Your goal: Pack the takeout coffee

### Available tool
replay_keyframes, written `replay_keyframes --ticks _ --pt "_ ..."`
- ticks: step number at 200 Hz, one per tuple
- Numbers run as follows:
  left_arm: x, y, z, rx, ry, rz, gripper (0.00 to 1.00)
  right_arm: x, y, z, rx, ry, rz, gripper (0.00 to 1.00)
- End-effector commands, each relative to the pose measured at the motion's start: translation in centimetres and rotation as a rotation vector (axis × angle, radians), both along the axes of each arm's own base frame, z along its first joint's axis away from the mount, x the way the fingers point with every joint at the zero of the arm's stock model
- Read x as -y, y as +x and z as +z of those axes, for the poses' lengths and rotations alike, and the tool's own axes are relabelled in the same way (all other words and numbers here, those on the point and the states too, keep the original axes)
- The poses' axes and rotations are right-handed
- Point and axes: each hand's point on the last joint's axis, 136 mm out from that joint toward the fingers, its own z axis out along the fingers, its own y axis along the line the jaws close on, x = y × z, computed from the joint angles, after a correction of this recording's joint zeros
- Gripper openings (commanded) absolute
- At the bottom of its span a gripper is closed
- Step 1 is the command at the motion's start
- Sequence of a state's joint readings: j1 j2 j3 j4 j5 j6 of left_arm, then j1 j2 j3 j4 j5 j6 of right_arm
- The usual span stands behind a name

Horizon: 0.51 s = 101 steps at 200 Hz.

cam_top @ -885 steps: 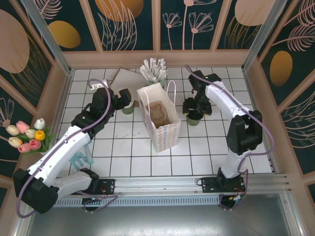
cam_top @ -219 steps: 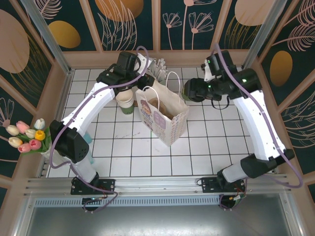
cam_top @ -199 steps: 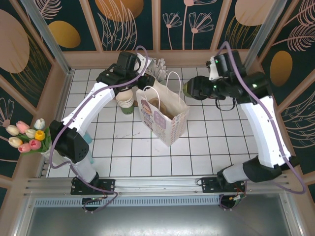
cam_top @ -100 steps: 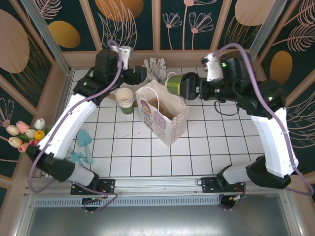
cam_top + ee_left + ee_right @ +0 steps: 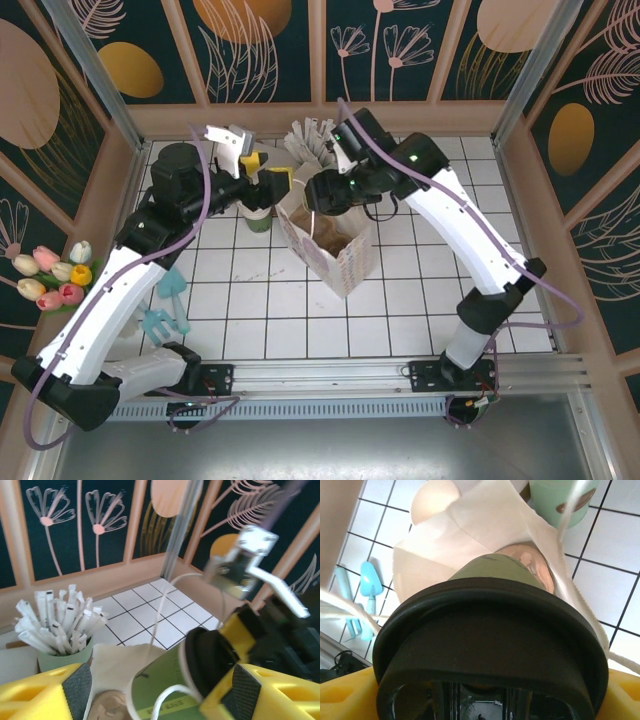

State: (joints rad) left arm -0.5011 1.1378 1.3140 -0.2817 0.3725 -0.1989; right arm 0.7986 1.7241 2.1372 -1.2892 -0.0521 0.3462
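Right gripper (image 5: 335, 188) clamps the coffee cup (image 5: 485, 630), paper bag (image 5: 345, 262) just below it, left gripper (image 5: 265, 172) gaping wide alongside.

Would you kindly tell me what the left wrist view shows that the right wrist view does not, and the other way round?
Left wrist, not right wrist: the bunch of white paper-wrapped sticks and the flower-painted wall panels behind them.
Right wrist, not left wrist: the turquoise spoon lying on the tiles, and a look down into the open mouth of the paper bag.
Both: the takeout coffee with its dark lid, the paper bag, and the white tiled tabletop.
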Motion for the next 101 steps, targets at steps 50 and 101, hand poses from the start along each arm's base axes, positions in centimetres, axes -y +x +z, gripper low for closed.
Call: replay_keyframes --ticks 50,101 --pt "1.3 -1.3 -4.2 0.215 0.254 -0.198 0.81 0.3 -1.0 -0.9 -0.053 -0.03 0.055 0.62" --pt "3.2 -1.5 -8.4 0.144 0.367 -0.386 0.27 1.7 -0.9 -0.6 -0.072 0.0 0.014 0.62"
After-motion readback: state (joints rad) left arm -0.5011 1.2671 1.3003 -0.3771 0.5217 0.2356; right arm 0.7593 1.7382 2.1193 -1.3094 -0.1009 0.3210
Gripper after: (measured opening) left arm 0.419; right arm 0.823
